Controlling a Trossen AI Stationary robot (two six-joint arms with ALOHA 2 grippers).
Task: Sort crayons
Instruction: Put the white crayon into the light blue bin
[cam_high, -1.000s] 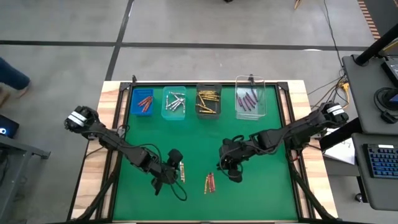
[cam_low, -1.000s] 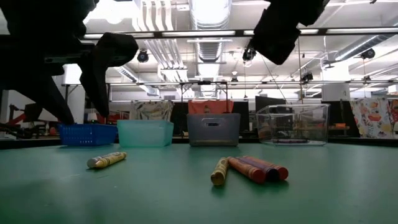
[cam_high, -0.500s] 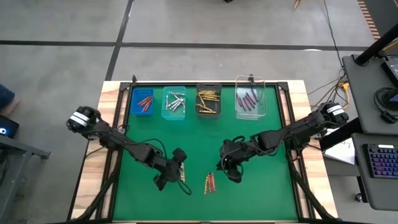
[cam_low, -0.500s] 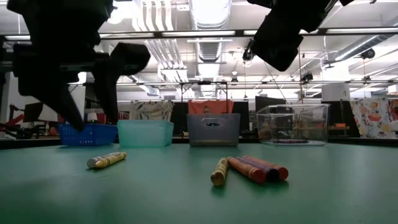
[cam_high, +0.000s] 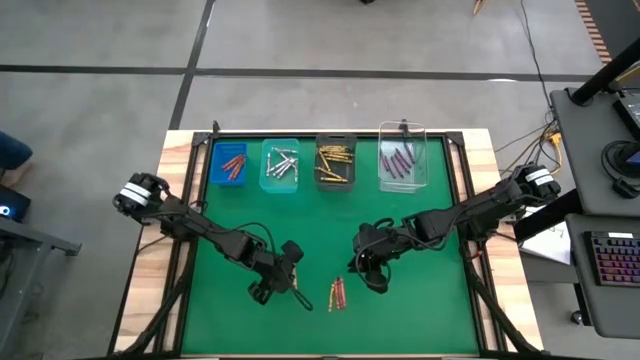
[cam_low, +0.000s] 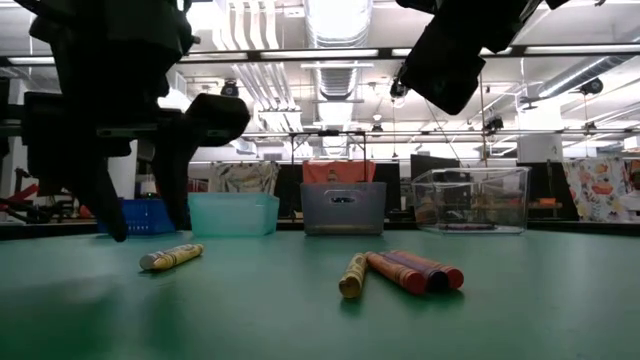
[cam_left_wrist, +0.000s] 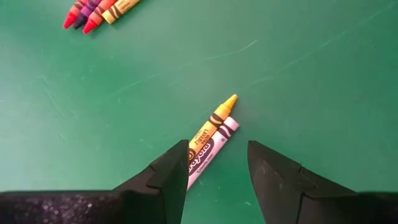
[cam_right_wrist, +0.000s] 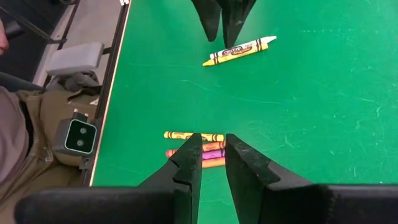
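**Six crayons left loose, four bins already filled**

A yellow crayon (cam_left_wrist: 213, 121) and a silver-white crayon (cam_left_wrist: 210, 154) lie side by side, touching, near the front of the green worktop (cam_high: 420, 310). Just to their right sits a cluster of four crayons (cam_high: 337, 293): yellow, red, purple, orange.

The left tool (cam_left_wrist: 217, 171) hangs over the pair, fingers apart, nothing held. The right tool (cam_right_wrist: 211, 158) hovers above the cluster, fingers parted, empty.

At the far edge, the blue bin (cam_high: 231, 164), pale teal bin (cam_high: 281, 166), grey bin (cam_high: 336, 162) and clear bin (cam_high: 403, 160) hold sorted sticks, so most seems done.

Behind is a workshop with ceiling ducts.
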